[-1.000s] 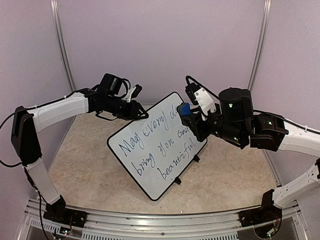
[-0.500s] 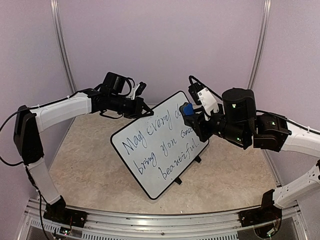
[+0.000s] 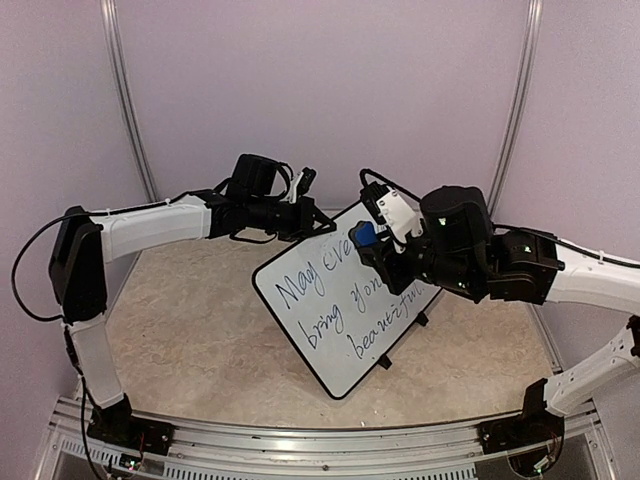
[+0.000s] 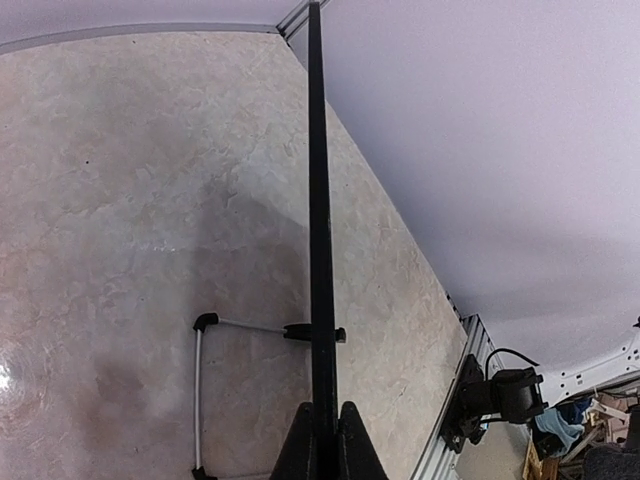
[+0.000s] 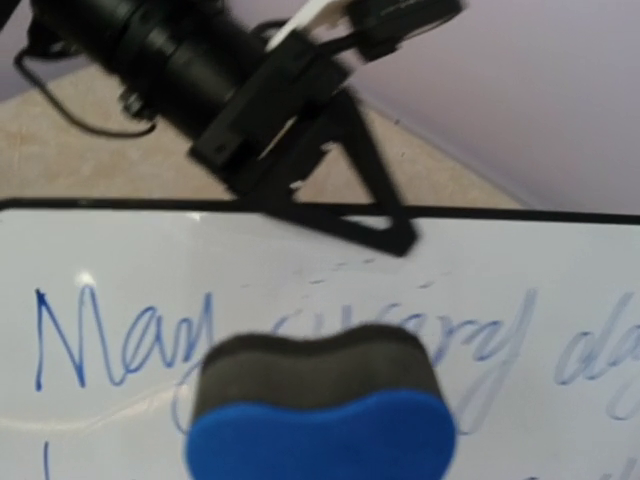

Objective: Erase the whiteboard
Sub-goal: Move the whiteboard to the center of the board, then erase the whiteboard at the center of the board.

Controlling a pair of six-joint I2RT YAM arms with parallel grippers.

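Note:
The whiteboard (image 3: 335, 330) stands tilted, white with a thin black rim and blue handwriting. My left gripper (image 3: 312, 222) is shut on its upper rim. In the left wrist view that rim (image 4: 318, 200) runs edge-on between the fingers (image 4: 298, 455) of the left gripper (image 4: 323, 452). My right gripper (image 3: 374, 246) is shut on a blue eraser (image 3: 365, 236). Its grey felt side (image 5: 315, 365) is held off the board's face (image 5: 120, 250), over the middle of the top line of writing. The right fingers are hidden behind the eraser (image 5: 320, 435).
Two black clip feet (image 3: 385, 362) stick out at the board's lower right edge. A wire stand (image 4: 198, 390) shows behind the board on the beige table (image 3: 180, 340). Purple walls close the back and sides, and a metal rail (image 3: 300, 440) runs along the near edge.
My left gripper closed on the board's upper rim, and the board shifted to the right with it. The right arm lowered the eraser over the top line.

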